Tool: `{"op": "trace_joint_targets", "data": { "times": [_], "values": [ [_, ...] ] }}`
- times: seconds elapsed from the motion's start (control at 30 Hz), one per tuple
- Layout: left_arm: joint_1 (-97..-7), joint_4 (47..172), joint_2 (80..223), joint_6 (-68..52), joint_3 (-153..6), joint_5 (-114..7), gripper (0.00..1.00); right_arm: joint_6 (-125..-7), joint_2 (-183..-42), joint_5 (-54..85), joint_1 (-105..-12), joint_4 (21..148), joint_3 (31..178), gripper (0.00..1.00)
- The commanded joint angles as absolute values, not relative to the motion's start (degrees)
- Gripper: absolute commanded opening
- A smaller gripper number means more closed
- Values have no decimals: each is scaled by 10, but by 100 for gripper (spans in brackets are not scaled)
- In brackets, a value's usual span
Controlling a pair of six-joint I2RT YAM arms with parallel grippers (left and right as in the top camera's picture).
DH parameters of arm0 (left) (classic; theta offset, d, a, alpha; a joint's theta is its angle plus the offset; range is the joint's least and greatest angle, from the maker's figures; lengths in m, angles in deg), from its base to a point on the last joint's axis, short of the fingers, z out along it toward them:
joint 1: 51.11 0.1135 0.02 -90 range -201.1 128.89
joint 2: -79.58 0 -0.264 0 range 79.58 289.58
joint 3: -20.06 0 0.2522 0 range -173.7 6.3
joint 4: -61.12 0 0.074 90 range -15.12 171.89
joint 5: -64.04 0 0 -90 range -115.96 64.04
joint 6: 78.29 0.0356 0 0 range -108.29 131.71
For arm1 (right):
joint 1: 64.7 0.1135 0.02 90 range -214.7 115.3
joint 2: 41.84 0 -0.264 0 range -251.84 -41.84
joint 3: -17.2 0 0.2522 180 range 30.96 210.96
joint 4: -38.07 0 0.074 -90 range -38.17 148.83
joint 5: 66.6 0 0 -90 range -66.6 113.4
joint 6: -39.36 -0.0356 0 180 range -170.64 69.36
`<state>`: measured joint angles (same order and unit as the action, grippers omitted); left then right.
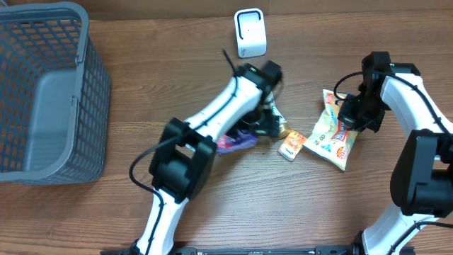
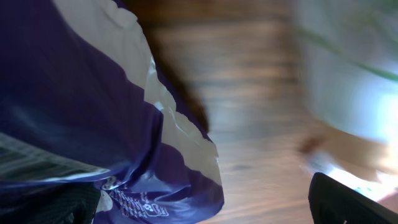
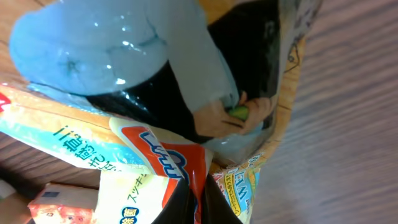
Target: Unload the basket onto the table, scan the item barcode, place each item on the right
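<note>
Showing the left tool (image 1: 269,126) wide open at frame centre, with the purple packet (image 1: 237,140) on the counter (image 1: 177,64) just lower-left of it, long axis roughly horizontal; the right tool (image 1: 352,117), closed, sat farther off, over the snack packet (image 1: 331,138).

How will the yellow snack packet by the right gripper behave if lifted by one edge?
The yellow snack packet looks floppy: its film is creased in the right wrist view, so it would probably sag from a pinched edge. The glossy wrapper shows glare, so it may slip.
</note>
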<state>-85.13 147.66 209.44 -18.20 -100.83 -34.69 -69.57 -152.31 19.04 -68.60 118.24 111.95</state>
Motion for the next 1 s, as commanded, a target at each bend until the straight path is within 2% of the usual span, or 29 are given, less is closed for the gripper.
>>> {"op": "trace_joint_targets", "data": {
  "times": [0.0, 0.27, 0.43, 0.5, 0.6, 0.73, 0.83, 0.93, 0.97],
  "values": [
    [-791, 1508, 2125, -175, -1054, -291, 100, -673, -1524, 141, -665, 1165, 1119, 4],
    [-771, 1613, 2125, -118, -1228, -351, 100, -681, -1524, 156, -625, 1143, 1127, 4],
    [-769, 1662, 2125, -119, -1302, -354, 100, -686, -1524, 158, -625, 1213, 1203, 4],
    [-766, 1665, 2125, -119, -1308, -355, 100, -685, -1524, 158, -625, 1237, 1236, 11],
    [-766, 1665, 2126, -118, -1307, -348, 100, -682, -1524, 158, -621, 1244, 1255, 29],
    [-766, 1665, 2126, -118, -1307, -343, 100, -682, -1527, 159, -617, 1226, 1243, 42],
    [-766, 1666, 2126, -118, -1307, -342, 100, -682, -1529, 160, -617, 1210, 1222, 40],
    [-766, 1667, 2126, -118, -1307, -341, 100, -685, -1531, 160, -617, 1180, 1191, 26],
    [-766, 1668, 2126, -118, -1307, -341, 100, -687, -1531, 160, -617, 1166, 1179, 18]
  ]
}}
